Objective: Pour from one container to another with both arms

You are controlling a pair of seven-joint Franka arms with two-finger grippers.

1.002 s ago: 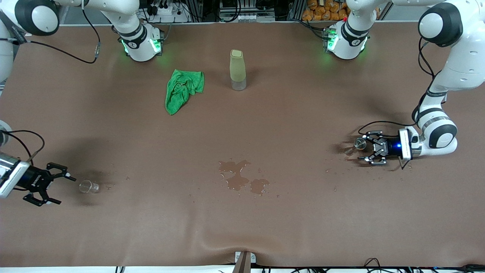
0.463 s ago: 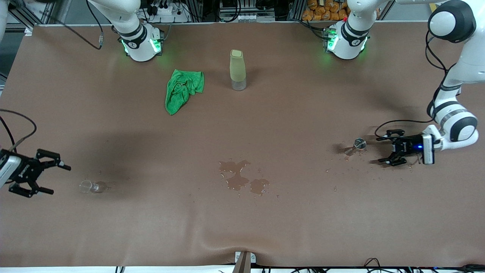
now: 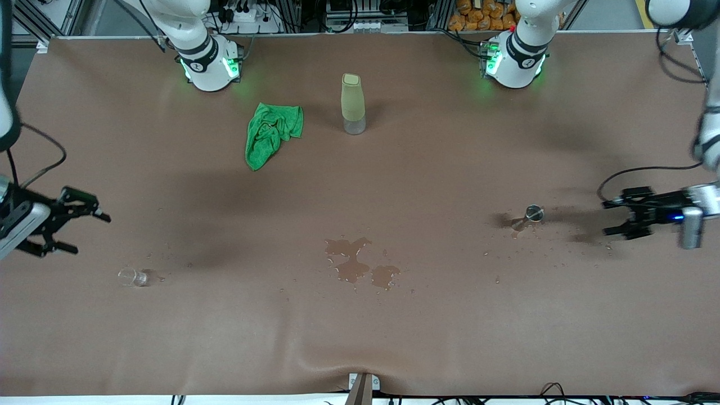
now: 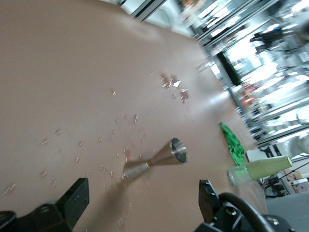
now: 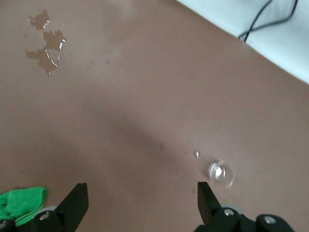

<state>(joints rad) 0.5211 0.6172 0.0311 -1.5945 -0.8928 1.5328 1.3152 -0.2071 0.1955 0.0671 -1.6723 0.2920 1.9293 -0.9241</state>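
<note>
now | left gripper (image 3: 616,216) jaws apart | right gripper (image 3: 84,222) jaws apart | no readable writing

Both arms — upper links — cut off at frame edges.

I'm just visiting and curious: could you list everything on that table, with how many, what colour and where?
glass cup: one, clear, near the right arm's end.
metal cup: one, silver, upright, near the left arm's end.
bottle: one, olive-green, upright, mid-table near the bases.
cloth: one, green, crumpled, beside the bottle.
puddle: brown, mid-table, droplets around.
table: brown cover.
left claw: black, open, empty, beside the metal cup.
right claw: black, open, empty, above the glass cup's area.
</note>
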